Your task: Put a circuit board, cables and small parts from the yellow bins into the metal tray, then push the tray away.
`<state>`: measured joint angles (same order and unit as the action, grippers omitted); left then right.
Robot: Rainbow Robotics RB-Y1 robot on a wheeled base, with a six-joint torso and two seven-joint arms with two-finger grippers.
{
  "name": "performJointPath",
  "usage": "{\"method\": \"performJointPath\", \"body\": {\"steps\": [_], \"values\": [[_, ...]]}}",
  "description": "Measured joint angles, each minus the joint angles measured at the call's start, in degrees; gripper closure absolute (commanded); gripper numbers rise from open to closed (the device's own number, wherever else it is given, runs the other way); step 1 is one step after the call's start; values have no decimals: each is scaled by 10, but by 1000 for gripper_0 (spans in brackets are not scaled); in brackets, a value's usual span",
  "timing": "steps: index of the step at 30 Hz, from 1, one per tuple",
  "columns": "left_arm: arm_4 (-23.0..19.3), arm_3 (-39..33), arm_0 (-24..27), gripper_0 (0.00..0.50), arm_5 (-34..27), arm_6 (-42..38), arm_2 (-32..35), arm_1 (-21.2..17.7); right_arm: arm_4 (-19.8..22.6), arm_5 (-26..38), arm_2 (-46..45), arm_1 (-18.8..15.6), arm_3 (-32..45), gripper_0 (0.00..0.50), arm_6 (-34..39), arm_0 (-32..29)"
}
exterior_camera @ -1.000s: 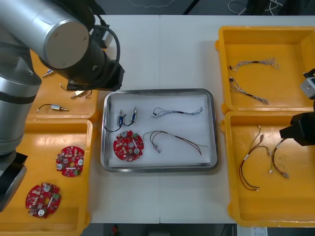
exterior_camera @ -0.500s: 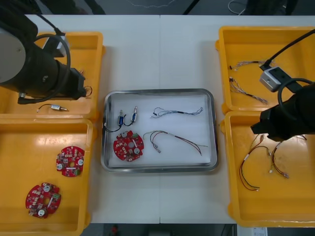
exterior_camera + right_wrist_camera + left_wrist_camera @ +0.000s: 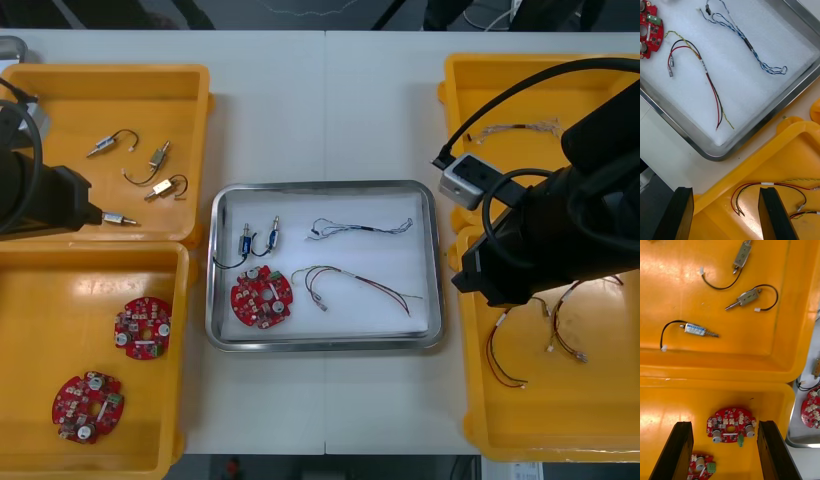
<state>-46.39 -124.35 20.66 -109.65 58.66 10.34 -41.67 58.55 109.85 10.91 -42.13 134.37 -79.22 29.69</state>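
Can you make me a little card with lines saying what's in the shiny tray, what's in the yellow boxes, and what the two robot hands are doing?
Tray: metal tray, white inside
In it: circuit board, small metal parts, blue and white cable, red and yellow cable
Far left bin: spare metal parts
Near left bin: two spare boards
Near right bin: spare cables
Left gripper: open, above near left bin
Right gripper: open, above near right bin's rim, beside tray
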Motion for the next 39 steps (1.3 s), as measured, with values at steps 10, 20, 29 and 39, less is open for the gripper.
{"method": "performJointPath", "body": {"steps": [10,20,29,39], "values": [[-17,-24,-69,0,0,1,54,-8,-101,0,114,29,-1,0,-68,34],[-20,-45,-123,0,0,52,84,-18,-161,-32,228,128,-71,0,-145,75],[-24,-45,-139,0,0,92,84,-41,-220,-100,342,140,-100,0,-215,97],[-28,-46,-143,0,0,92,84,-44,-259,-131,428,168,-142,0,-215,106]]}}
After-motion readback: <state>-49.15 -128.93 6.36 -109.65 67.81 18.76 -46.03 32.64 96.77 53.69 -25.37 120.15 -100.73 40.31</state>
